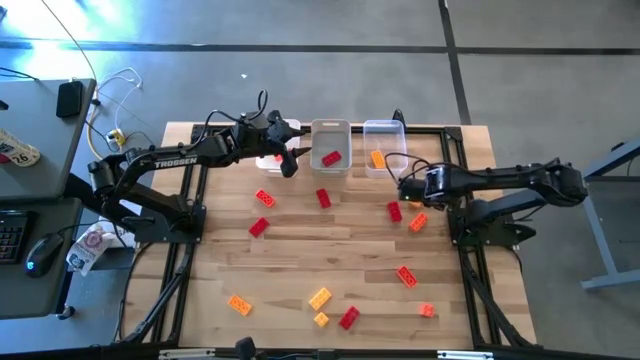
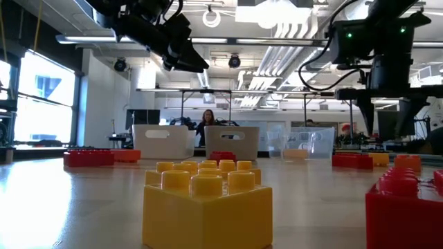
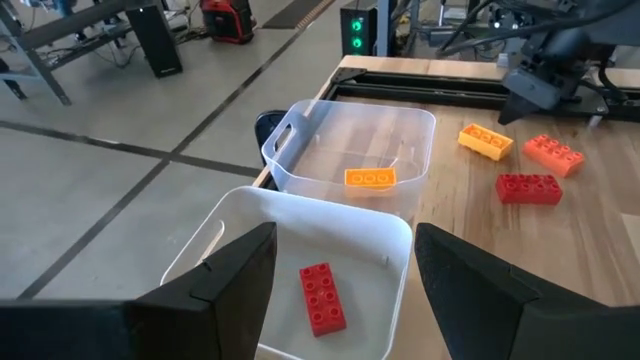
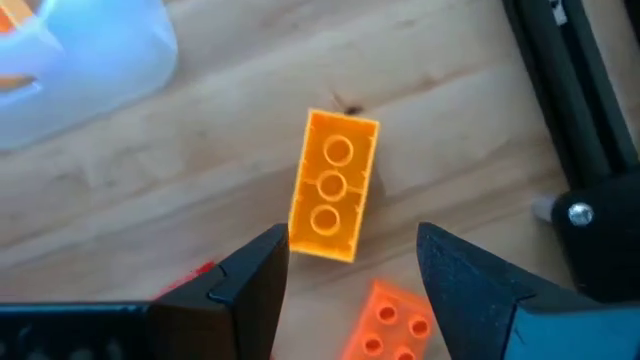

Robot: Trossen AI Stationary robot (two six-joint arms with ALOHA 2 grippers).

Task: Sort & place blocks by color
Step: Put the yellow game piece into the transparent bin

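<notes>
Wooden table (image 1: 300, 255), scattered blocks (image 1: 320, 298), 3 bins (image 1: 330, 131)

Both arms reach toward the far side of the desk, left claw (image 3: 345, 275) and right claw (image 4: 350, 270) spread open (apparently holding nothing).

Right gripper (image 4: 350, 262) hovering open over an orange-yellow brick

An orange-yellow studded plastic brick (image 4: 333, 186) lies flat on the light wooden table (image 4: 200, 150), between and just beyond the two dark fingers (image 4: 250, 285). An orange-red studded brick (image 4: 390, 318) sits just beside it, and a clear plastic bin's corner (image 4: 90, 50) shows nearby.
</notes>
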